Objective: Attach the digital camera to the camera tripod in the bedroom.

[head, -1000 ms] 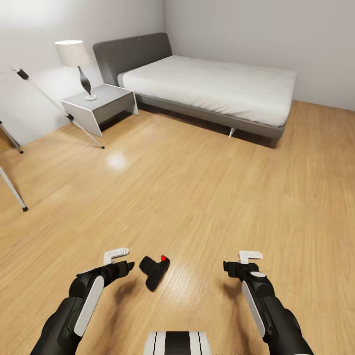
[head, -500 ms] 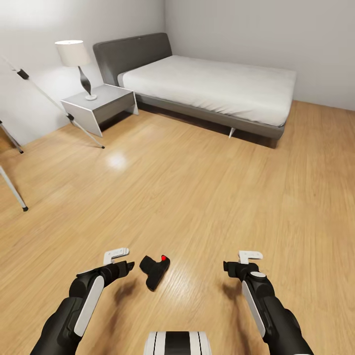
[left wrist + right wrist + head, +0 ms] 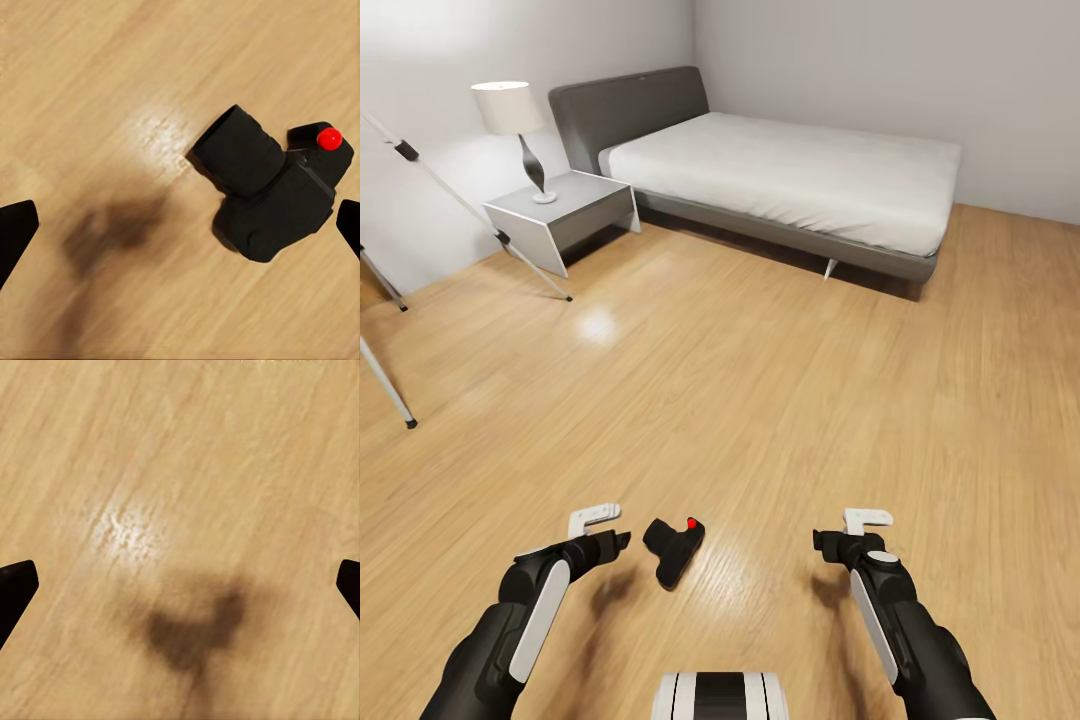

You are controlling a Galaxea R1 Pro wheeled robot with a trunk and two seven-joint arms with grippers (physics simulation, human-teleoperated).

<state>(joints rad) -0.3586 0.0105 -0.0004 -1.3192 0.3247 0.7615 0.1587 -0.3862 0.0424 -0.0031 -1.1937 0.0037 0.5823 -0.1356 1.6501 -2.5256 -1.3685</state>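
Note:
The digital camera [image 3: 673, 548], a small black body with a red dot on top, lies on the light wood floor just in front of me, between my two arms. My left gripper [image 3: 605, 532] hovers a little to its left, open and holding nothing. In the left wrist view the camera [image 3: 271, 190] lies on the planks nearer one black fingertip [image 3: 349, 226], and the left gripper [image 3: 180, 229] stands wide apart. My right gripper [image 3: 860, 530] is open over bare floor to the camera's right, as the right wrist view [image 3: 180, 589] shows. The camera tripod [image 3: 460, 205] shows by its silver legs at the far left; its head is out of view.
A grey low bed [image 3: 790, 170] with a white mattress stands at the back. A grey nightstand [image 3: 560, 215] carrying a white lamp [image 3: 510, 110] sits left of it, close to one tripod leg. Another tripod leg [image 3: 385, 385] ends on the floor at the left edge.

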